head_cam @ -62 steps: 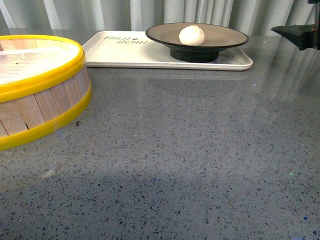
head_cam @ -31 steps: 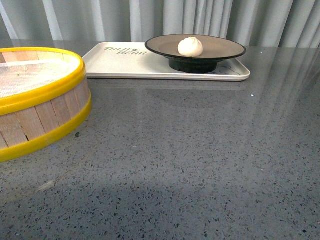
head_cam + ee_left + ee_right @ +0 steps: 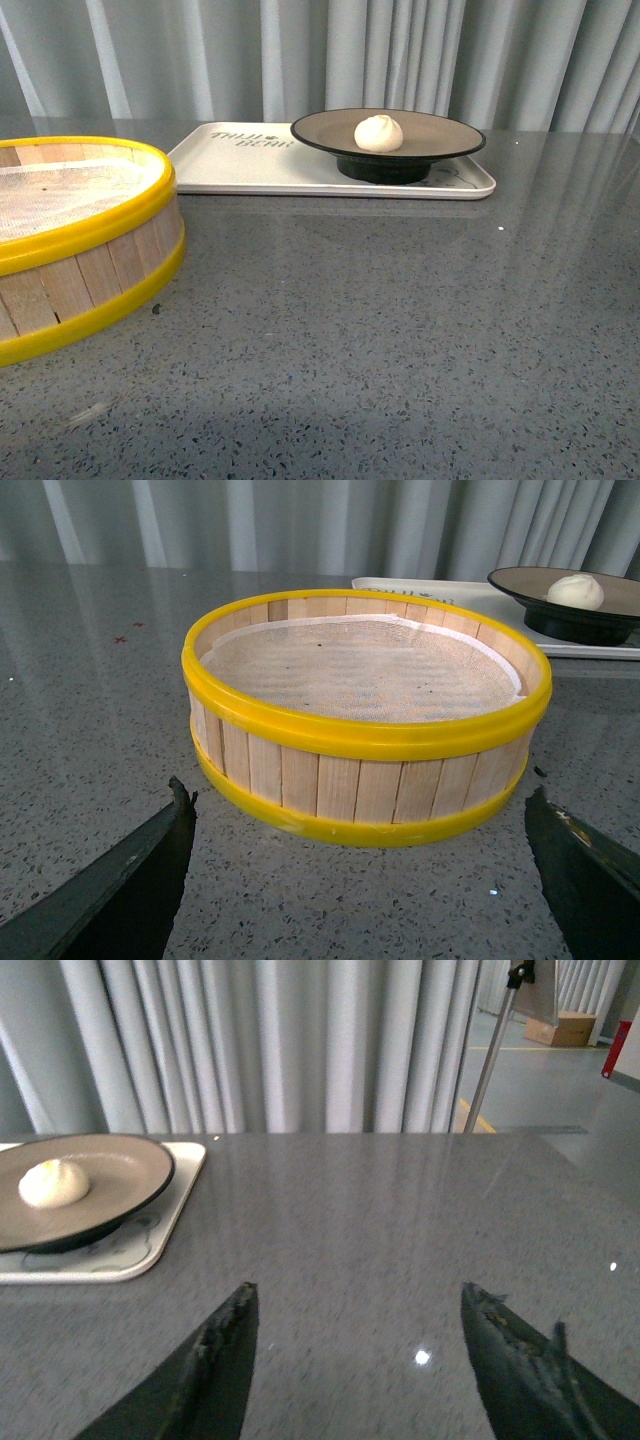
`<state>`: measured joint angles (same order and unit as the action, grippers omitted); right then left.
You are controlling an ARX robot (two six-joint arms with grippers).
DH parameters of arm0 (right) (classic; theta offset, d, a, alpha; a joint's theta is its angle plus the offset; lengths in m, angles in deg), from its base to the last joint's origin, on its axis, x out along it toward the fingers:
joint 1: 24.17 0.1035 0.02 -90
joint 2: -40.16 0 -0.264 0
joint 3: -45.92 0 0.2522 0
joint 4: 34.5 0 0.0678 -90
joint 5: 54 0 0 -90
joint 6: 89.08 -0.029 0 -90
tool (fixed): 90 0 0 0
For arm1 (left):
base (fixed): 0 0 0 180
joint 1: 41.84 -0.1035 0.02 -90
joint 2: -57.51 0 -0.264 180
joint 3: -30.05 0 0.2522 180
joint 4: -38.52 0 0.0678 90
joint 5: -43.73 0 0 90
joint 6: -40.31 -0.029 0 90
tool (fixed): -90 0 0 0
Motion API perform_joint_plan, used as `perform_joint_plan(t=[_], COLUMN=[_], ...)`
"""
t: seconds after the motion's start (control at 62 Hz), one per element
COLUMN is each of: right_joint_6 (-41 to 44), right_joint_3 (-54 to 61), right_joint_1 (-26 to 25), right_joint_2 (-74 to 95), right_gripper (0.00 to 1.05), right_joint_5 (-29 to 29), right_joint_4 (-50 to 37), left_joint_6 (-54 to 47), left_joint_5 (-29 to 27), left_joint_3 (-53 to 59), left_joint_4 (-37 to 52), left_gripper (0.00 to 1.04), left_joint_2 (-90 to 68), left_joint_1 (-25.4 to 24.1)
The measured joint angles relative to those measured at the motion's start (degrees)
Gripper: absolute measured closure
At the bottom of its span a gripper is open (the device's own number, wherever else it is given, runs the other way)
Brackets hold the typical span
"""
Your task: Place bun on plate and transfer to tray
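The white bun point(image 3: 379, 133) lies in the black-rimmed tan plate point(image 3: 440, 136), which stands on the cream tray point(image 3: 250, 165) at the far side of the table. No gripper shows in the front view. My left gripper point(image 3: 360, 805) is open and empty, just in front of the yellow-rimmed steamer basket; the plate point(image 3: 530, 585) and bun point(image 3: 575, 590) show beyond it. My right gripper point(image 3: 355, 1295) is open and empty over bare table, to the right of the tray point(image 3: 150, 1235), plate point(image 3: 120, 1175) and bun point(image 3: 53, 1182).
A wooden steamer basket with yellow rims point(image 3: 80, 250) stands at the near left, lined with white cloth and empty point(image 3: 365, 715). Grey curtains point(image 3: 400, 50) hang behind the table. A stand and boxes point(image 3: 560, 1028) show off to the far right.
The front view's scene has shifted downward in the picture across the frames. The dark gripper part at the right edge a second ago has left the view. Bun, plate and tray keep their arrangement.
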<state>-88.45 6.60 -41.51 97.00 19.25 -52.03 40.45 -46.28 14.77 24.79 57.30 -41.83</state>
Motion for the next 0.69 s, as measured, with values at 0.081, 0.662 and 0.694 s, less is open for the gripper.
perform_joint_plan(t=[0.081, 0.662, 0.694], right_joint_6=[0.0, -0.3, -0.4], right_joint_3=[6.2, 19.9, 20.3], right_joint_1=[2.8, 13.1, 14.6], right_joint_2=[-5.3, -22.0, -22.9], right_gripper=[0.72, 1.03, 1.03], right_joint_5=[2.6, 13.6, 15.7], right_joint_4=[-0.8, 2.7, 3.2], left_joint_6=[0.0, 0.0, 0.0], left_joint_5=[0.0, 0.0, 0.0], left_joint_3=[0.0, 0.0, 0.0], left_joint_4=[0.0, 0.0, 0.0], left_gripper=[0.07, 0.07, 0.07], left_joint_2=[0.0, 0.0, 0.0], left_joint_1=[0.0, 0.0, 0.0])
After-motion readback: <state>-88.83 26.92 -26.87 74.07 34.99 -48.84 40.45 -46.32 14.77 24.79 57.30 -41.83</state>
